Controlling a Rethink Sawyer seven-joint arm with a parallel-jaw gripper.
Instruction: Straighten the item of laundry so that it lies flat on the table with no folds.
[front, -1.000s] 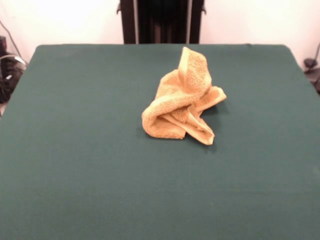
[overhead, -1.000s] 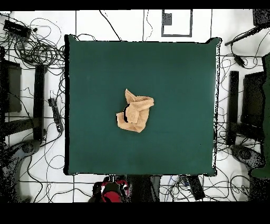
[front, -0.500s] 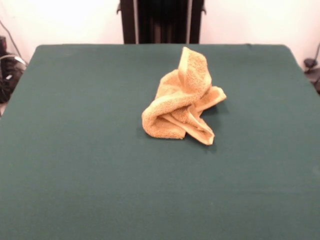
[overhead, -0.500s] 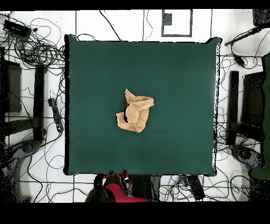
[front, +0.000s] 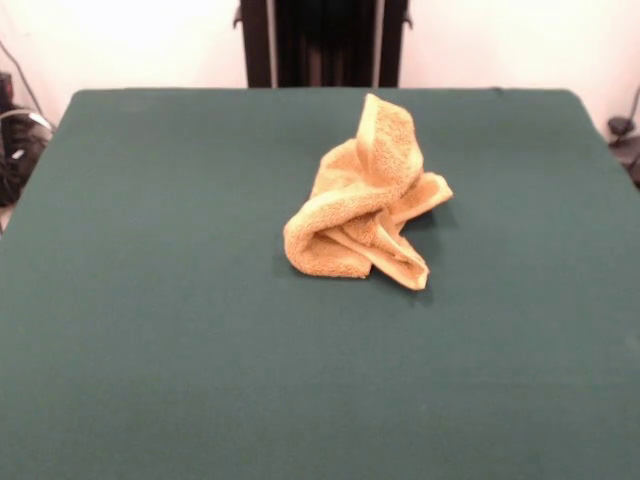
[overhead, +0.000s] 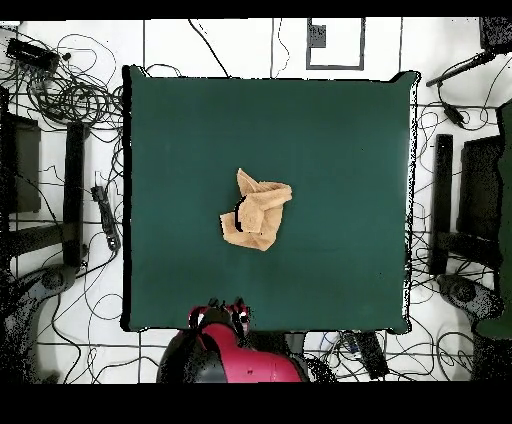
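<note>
Front view: the towel (front: 366, 200) sits a little right of the frame's centre on the green bench (front: 150, 330), bunched into a heap. One fold stands up in a peak at the top of the heap, a rounded roll bulges at its lower left, and a flat tongue of cloth points toward the lower right. No arm or pincer shows here. No box, bin or other container is on the bench, so nothing is held in anything.

The risk, as I judge it, lies in where the cloth gets taken. A grip on the upright peak or the fat roll would probably catch several layers at once, and pulling would drag the whole heap across the bench instead of opening it. A pull on one loose corner with nothing pinning the rest could simply slide the bundle. A low sweep might also knock the peak over and add folds.

Overhead view: the towel (overhead: 256, 211) lies near the middle of the bench (overhead: 340, 130), well apart from every edge. At the bottom of the frame a red and black arm (overhead: 235, 350) reaches just over the bench's lower edge, well apart from the towel. Its pincer is open, the tips spread apart. Cables (overhead: 70, 90) crowd the floor around the bench, and there is no container here either.
</note>
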